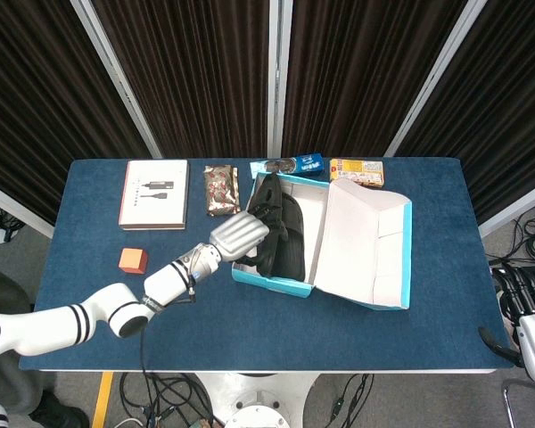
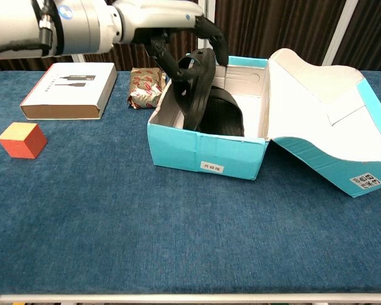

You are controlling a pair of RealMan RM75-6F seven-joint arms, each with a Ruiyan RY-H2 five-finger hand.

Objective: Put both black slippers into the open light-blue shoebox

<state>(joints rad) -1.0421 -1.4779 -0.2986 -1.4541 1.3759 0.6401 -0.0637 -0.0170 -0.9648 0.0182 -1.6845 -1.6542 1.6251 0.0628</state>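
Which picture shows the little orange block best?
The chest view: the small orange cube-shaped block is larger there, showing its yellow top and two orange sides on the blue table. The head view shows it from above, small and flat-looking.
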